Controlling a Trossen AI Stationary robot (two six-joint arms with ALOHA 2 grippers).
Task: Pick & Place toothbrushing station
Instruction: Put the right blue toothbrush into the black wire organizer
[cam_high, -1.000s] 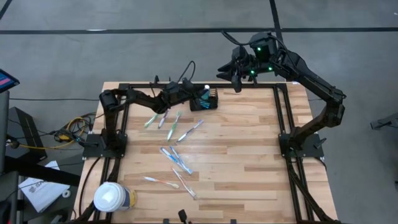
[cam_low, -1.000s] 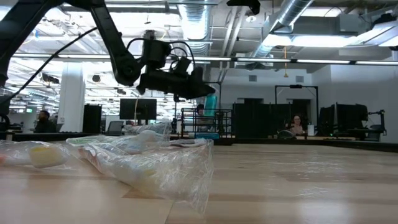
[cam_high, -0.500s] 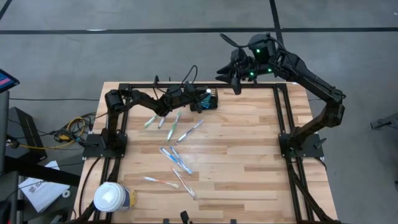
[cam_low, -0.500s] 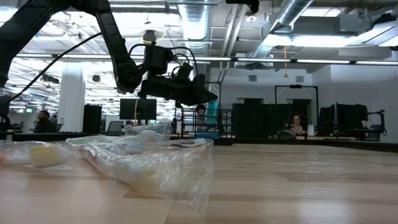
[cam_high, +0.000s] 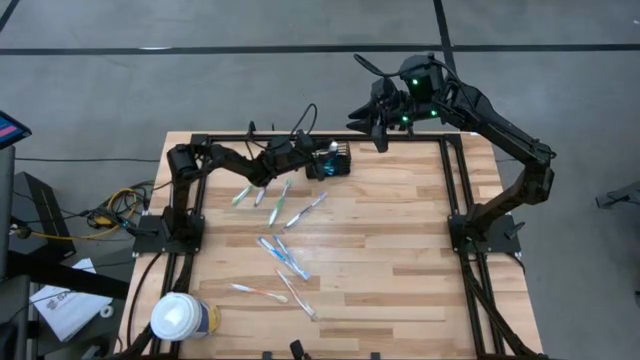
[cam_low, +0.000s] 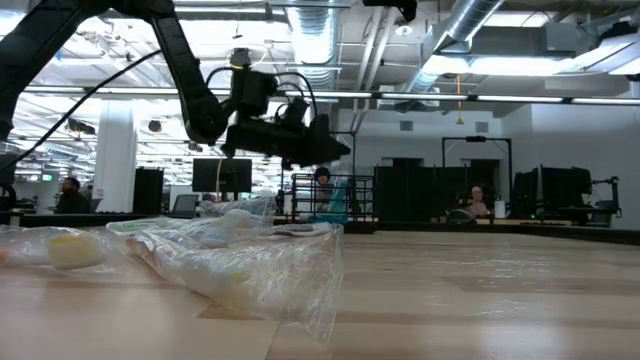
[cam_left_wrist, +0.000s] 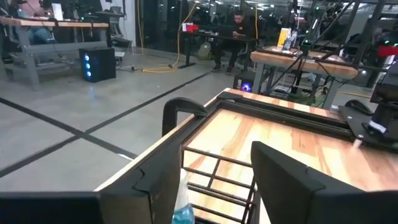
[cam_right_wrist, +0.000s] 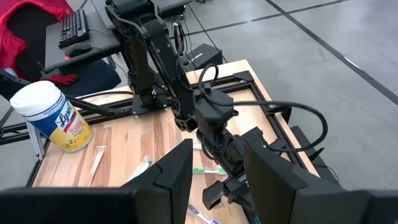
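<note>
The toothbrushing station, a small black wire basket (cam_high: 338, 163), stands on the table near its far edge; it also shows in the low view (cam_low: 362, 195). A teal tube (cam_high: 333, 149) sits in it. My left gripper (cam_high: 318, 160) reaches level to the basket from the left. It is open, one finger on either side of the basket's wires (cam_left_wrist: 211, 180) and the teal tube (cam_left_wrist: 182, 214). My right gripper (cam_high: 380, 128) hangs high over the far edge, open, nothing between its fingers (cam_right_wrist: 214, 155). Several toothbrushes (cam_high: 285, 255) lie flat on the wood.
A white-lidded yellow and blue cup (cam_high: 180, 318) stands at the near left corner. Toothbrushes lie scattered left of centre (cam_high: 270, 195), and wrapped ones fill the low view's foreground (cam_low: 230, 260). Black frame rails (cam_high: 455, 190) border the table. The right half is bare wood.
The teal tube, which was at my left gripper's fingertips above the basket, has dropped and now sits lower inside the basket, apart from the fingers. My left gripper has let go of it and stays beside the basket.
</note>
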